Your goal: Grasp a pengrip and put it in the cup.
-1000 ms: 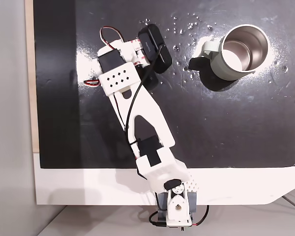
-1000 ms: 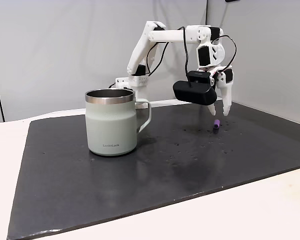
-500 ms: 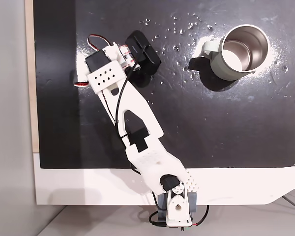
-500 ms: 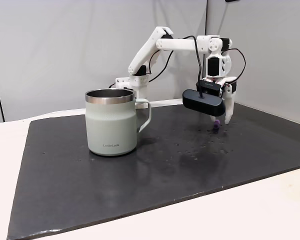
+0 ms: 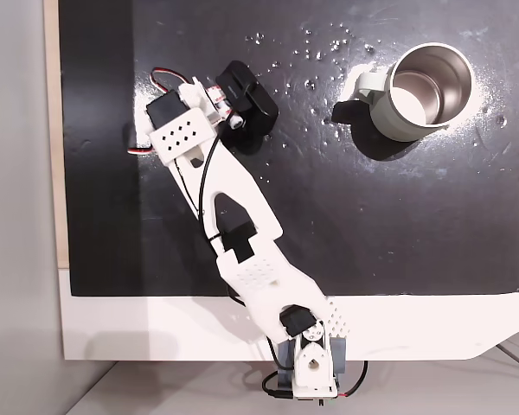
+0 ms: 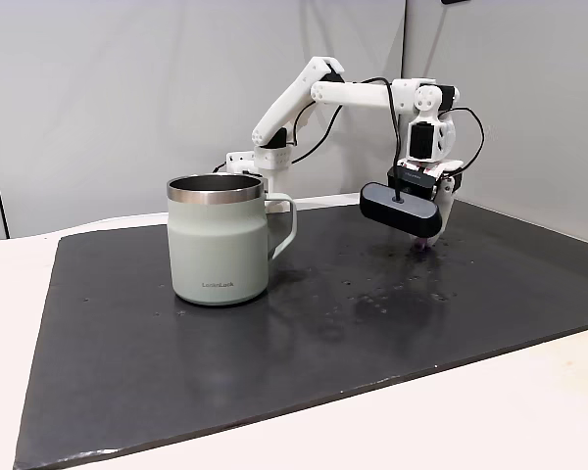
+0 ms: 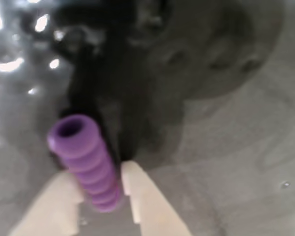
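In the wrist view the purple ribbed pengrip [image 7: 86, 157] lies on the dark mat, its lower end between my gripper's [image 7: 96, 173] two pale fingertips [image 7: 137, 191], which are still closing. From the side in a fixed view, my gripper [image 6: 433, 235] reaches down to the mat at the far right, and a speck of the pengrip [image 6: 423, 246] shows under the black wrist camera. The cup [image 6: 220, 245], pale outside and steel inside, stands upright well left of it. From above in a fixed view, the cup [image 5: 428, 86] sits at the upper right, with my arm's wrist covering the gripper.
A black mat [image 5: 398, 225] covers the white table. My white arm [image 5: 233, 216] stretches from its base at the bottom edge to the mat's upper left. The black wrist camera [image 5: 242, 104] juts toward the cup. A grey wall stands behind the table in a fixed view.
My arm swung left, away from the cup, and came down to the mat. The fingers, earlier above and beside the pengrip, now sit around it.
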